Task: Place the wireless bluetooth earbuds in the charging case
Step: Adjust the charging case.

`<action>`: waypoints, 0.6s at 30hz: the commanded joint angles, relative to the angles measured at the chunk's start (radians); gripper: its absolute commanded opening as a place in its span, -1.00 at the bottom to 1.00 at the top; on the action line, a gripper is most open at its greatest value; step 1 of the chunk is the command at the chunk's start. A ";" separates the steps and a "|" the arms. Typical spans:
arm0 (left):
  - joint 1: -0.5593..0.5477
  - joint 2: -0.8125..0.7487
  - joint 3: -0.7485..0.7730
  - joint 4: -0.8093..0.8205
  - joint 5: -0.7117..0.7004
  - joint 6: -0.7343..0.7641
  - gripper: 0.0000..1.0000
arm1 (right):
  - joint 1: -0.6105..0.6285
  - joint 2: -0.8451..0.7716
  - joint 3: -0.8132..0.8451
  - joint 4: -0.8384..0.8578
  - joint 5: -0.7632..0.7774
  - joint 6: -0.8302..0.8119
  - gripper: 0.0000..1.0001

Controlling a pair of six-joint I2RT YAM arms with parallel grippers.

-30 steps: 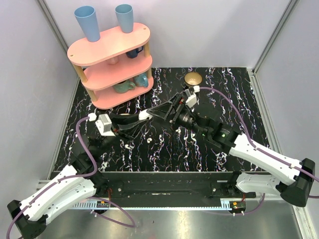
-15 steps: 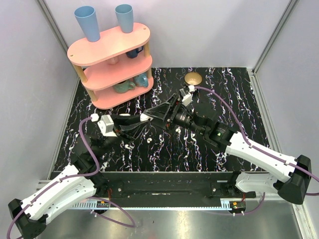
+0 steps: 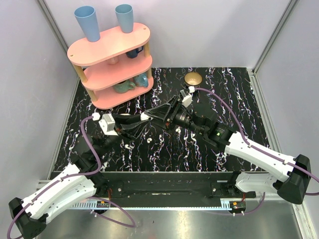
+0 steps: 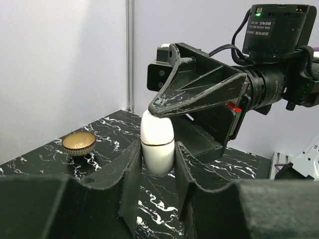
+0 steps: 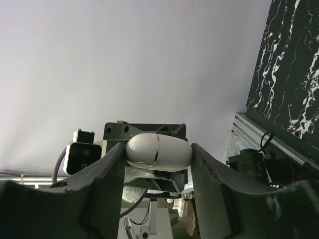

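Observation:
The charging case (image 4: 157,144) is a white oval with a thin gold seam, held above the black marbled table. My left gripper (image 4: 157,152) is shut on its lower half, across its sides. My right gripper (image 5: 157,148) reaches in from the right, and its fingers press on the two rounded ends of the charging case (image 5: 158,152). In the top view both grippers meet at the charging case (image 3: 145,116) over the middle of the table. Two tiny white earbuds (image 3: 128,145) (image 3: 149,141) lie on the table nearer the arm bases.
A small gold bowl (image 3: 193,78) sits at the back of the table, also visible in the left wrist view (image 4: 79,143). A pink three-tier shelf (image 3: 112,64) with blue cups stands at the back left. Grey walls enclose the table.
My right arm has slid left toward the left gripper and its jaws have closed in on the ends of the case. The left gripper has kept its grip.

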 commanded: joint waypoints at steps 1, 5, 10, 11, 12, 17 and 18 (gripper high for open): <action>-0.004 0.032 0.016 0.012 -0.004 -0.021 -0.58 | 0.004 -0.014 0.011 0.032 -0.028 -0.031 -0.67; -0.004 0.038 0.017 0.010 -0.002 -0.032 -0.52 | 0.004 -0.007 0.031 0.006 -0.034 -0.056 -0.73; -0.004 0.040 0.017 -0.001 -0.005 -0.033 -0.46 | 0.005 -0.008 0.037 0.012 -0.031 -0.089 -0.77; -0.004 0.041 0.017 -0.005 -0.005 -0.033 -0.47 | 0.005 -0.008 0.045 0.000 -0.031 -0.093 -0.77; -0.004 0.043 0.019 -0.007 -0.004 -0.032 -0.51 | 0.005 -0.008 0.043 -0.002 -0.029 -0.093 -0.77; -0.004 0.055 0.026 -0.019 0.010 -0.029 -0.96 | 0.007 -0.008 0.058 -0.024 -0.034 -0.123 -0.70; -0.004 0.055 0.028 -0.019 0.012 -0.027 -1.00 | 0.007 -0.010 0.057 -0.023 -0.035 -0.131 -0.39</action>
